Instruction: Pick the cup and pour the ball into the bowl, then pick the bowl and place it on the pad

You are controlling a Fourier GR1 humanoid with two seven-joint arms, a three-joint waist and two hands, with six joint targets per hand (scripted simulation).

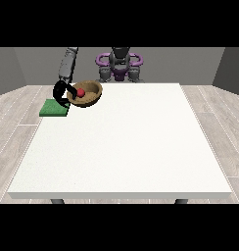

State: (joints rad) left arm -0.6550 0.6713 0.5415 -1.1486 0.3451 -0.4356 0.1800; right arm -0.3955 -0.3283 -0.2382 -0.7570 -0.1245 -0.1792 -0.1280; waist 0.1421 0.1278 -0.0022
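We've got the wooden bowl (86, 94) with the red ball (81, 92) inside, tilted and lifted — the hand at the view's left (61, 92) curls round its rim, carrying it toward the green pad (54, 108) just left.

white table (131, 147), wood floor (16, 112), grey walls (190, 63)

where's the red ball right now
The red ball lies inside the brown bowl at the front view's upper left, which the hand at the view's left holds beside the green pad.
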